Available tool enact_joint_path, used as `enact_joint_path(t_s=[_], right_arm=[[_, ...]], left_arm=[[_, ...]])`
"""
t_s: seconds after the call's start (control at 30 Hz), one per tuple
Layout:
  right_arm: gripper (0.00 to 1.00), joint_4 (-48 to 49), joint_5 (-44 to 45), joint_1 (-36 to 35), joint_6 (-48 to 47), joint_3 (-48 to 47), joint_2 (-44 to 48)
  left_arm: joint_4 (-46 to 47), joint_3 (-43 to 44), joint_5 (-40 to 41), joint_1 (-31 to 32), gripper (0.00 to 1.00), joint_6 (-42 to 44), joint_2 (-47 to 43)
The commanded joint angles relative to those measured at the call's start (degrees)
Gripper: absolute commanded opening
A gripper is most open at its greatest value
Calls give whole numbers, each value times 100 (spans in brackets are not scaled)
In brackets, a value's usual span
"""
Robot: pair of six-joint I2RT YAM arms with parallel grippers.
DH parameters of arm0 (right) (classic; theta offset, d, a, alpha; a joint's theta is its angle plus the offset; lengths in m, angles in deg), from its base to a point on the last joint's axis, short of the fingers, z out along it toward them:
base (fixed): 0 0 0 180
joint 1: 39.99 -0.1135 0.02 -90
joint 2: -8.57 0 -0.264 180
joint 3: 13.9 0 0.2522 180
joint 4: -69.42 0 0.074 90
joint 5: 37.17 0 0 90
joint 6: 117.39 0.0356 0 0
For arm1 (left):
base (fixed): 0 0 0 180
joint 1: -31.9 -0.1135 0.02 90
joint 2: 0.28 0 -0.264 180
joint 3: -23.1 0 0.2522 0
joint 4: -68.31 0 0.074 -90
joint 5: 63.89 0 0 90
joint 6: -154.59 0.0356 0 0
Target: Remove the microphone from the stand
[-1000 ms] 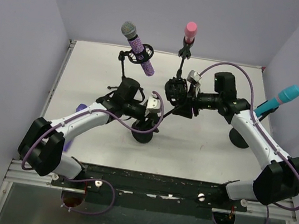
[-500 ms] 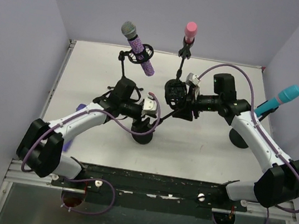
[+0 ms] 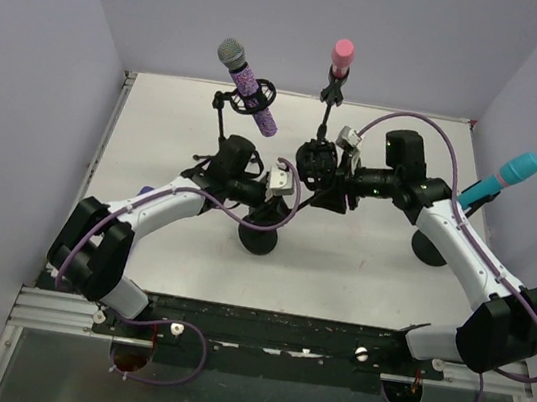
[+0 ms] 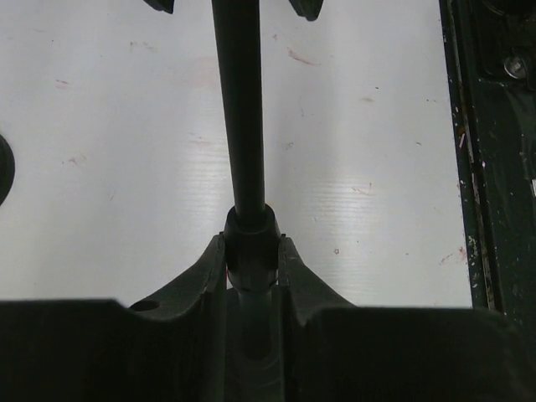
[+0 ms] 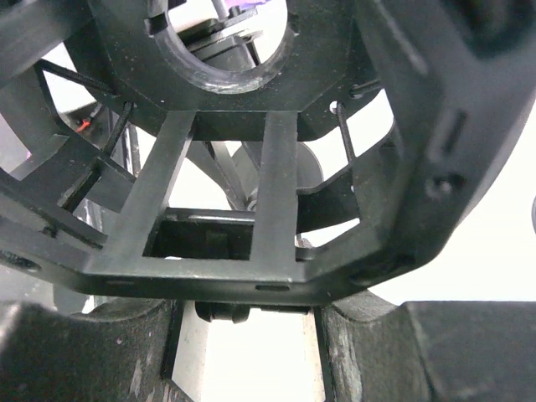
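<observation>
Though hidden overhead, left fingers [image 4: 197, 272] clamp pole [image 4: 239, 126]

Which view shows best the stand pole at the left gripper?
Left wrist: the stand pole runs straight up the frame, with the left gripper clamped around it. Top external shows its round base and a short piece of the pole, the left arm covering the rest. Right wrist is filled by the shock mount; no pole discernible.

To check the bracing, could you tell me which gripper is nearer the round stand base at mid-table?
Left. The left gripper is just above the stand base, jaws closed on the black pole. The right gripper sits farther back and right, holding the shock mount.
</observation>
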Motion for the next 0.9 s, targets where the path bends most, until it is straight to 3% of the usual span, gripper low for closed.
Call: enact_joint_path(t_s=[0.0,0.1,0.17,0.23,0.33,0.43,0.53,0.6,0.77,0.87], right_arm=[[1,367,143,-52,774,-131,28],[1,516,616,-44,1597,-228,-69],[1,526,1511,-35,2825,-376,-235],[1,211,2469,-17,3934,-622,-446],[1,25,2535,-26,4335,-807,-570],[1,-81,2675,-26,4187,-966,-667],[1,24,2825,-26,3888,-984,-597],[1,59,2851,-26,3563,-993,-509],[1,-283,3466,-17,2878,-1133,-255],[1,-292,3029,-17,2324,-1037,-35]], left_arm=[[208,-6,-211,226,1,-46,-98],[925,-322,777,691,0,-371,-440],[2057,-927,2470,1130,0,-661,-826],[3243,-1499,4954,1648,0,-671,-1021],[3119,-1256,5835,1782,0,-1100,-750],[3039,-1202,5846,1756,1,-1460,-687],[2724,-1176,4891,1730,48,-1489,-810],[2329,-1106,4249,1703,64,-1418,-924],[1177,-930,2842,1528,74,-1155,-1188],[825,-974,2558,1414,77,-1084,-1364]])
